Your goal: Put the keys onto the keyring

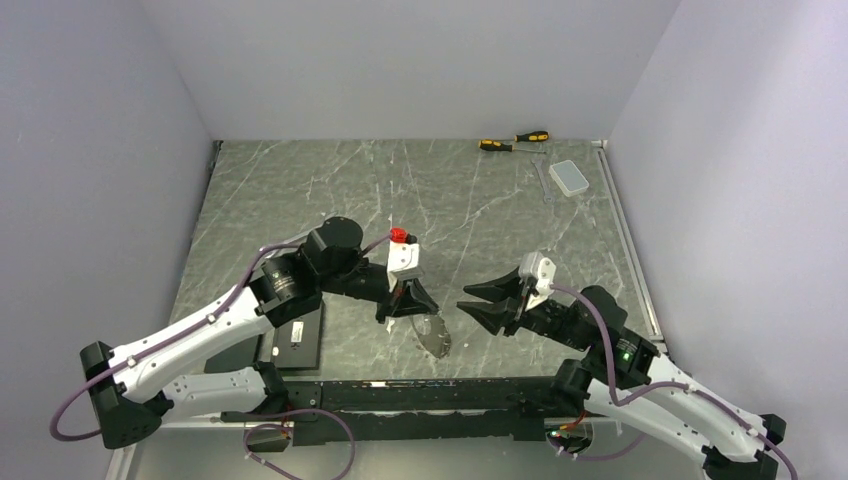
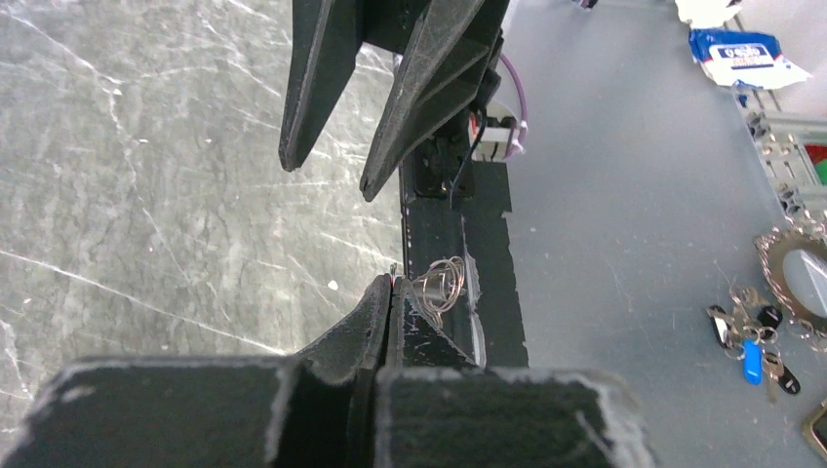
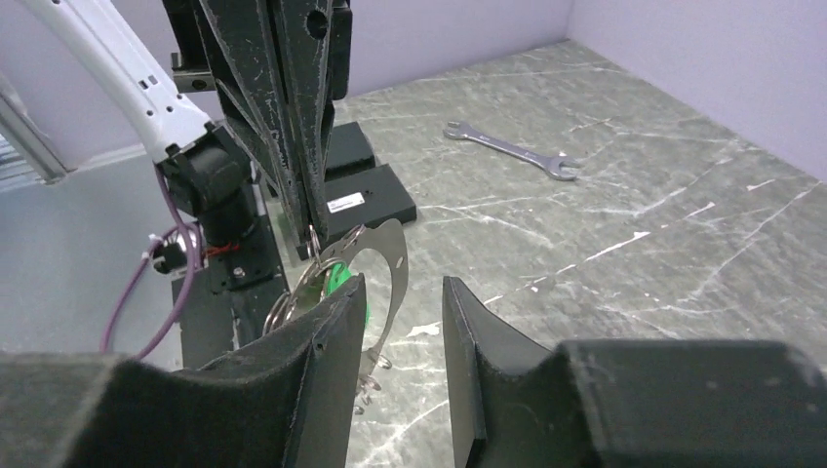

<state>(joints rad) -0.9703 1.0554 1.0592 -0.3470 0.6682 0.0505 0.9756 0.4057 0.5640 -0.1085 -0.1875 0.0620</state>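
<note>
My left gripper (image 1: 405,303) points nearly sideways over the table's near middle, shut on the top of the keyring (image 1: 433,336), a thin dark grey toothed ring hanging below it. In the right wrist view the keyring (image 3: 395,261) dangles from those shut fingertips (image 3: 310,222). A small key with a green head (image 3: 343,281) hangs close beside it, half hidden behind my right finger; I cannot tell whether it sits on the ring. My right gripper (image 3: 400,291) is open just right of the ring, gripping nothing. The left wrist view shows the left gripper (image 2: 392,284) shut, with thin wire loops (image 2: 444,285) beside it.
Two flat black boxes (image 1: 298,338) lie near the left arm's base. A silver wrench (image 1: 543,182), a clear box (image 1: 571,177) and yellow-and-black screwdrivers (image 1: 515,141) sit at the back right. A black rail (image 1: 400,392) runs along the near table edge.
</note>
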